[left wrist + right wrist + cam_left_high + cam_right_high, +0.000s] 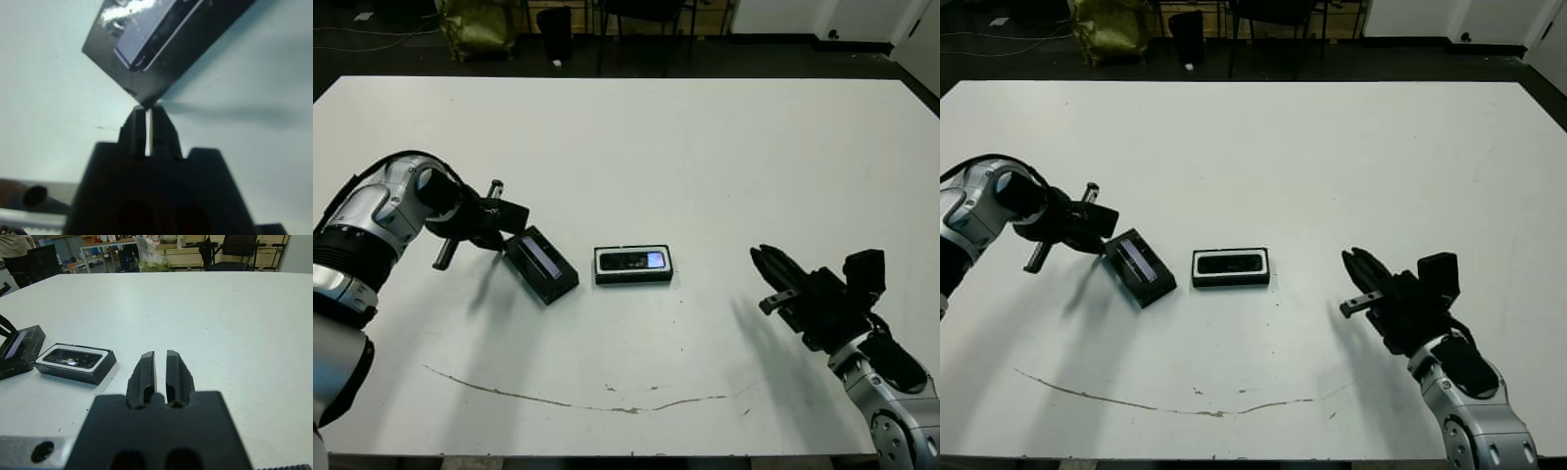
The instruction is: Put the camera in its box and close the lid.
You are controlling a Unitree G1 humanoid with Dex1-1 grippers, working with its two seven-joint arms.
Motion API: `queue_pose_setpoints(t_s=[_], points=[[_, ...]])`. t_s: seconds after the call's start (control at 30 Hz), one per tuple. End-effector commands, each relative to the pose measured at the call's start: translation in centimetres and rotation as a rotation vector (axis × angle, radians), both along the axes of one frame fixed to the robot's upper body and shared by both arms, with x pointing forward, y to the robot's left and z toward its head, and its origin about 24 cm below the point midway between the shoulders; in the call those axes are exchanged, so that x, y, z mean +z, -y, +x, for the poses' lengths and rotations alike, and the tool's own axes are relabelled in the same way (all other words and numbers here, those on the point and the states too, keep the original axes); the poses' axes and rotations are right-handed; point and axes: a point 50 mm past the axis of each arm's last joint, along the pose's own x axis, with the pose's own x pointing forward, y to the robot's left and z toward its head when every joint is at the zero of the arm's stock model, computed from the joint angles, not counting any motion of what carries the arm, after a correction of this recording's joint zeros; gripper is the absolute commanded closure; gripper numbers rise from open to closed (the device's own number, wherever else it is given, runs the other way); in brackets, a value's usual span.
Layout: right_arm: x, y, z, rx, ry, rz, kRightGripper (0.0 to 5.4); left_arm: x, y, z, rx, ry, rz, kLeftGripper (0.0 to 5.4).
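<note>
The camera (631,260) lies inside the box (633,278) at the table's middle, its small bluish screen facing up. Just to the box's left is the lid (540,264), turned at an angle, with its silvery strip up. My left gripper (506,240) is shut, and its fingertips (157,122) touch the lid's far-left corner (195,44). My right gripper (766,257) hovers to the right of the box, well apart from it, shut and holding nothing. The right wrist view shows the box (78,372) and the lid (17,350) beyond its fingers (144,369).
A thin brown smear (578,401) runs along the table near its front edge. Beyond the far edge stand chairs and a yellow-green bag (475,24). A person (14,249) stands far off in the room.
</note>
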Motion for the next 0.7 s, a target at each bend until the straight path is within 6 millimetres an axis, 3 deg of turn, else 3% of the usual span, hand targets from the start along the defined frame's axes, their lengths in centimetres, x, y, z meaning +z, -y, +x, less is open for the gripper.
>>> queue_pose_setpoints(t_s=[0.03,0.33,0.7], points=[[-0.5,-0.1,-0.1,0.000,-0.030,0.011,5.40,-0.9,-0.6,-0.7,0.037,-0.100,0.009,5.39],[-0.6,-0.1,-0.1,0.002,-0.023,0.001,5.40,0.8,-0.1,-1.6,0.014,-0.165,-0.013,5.39],[-0.7,0.0,0.1,0.010,-0.022,0.008,5.40,1.9,0.5,-4.3,-0.047,-0.169,-0.048,5.39]])
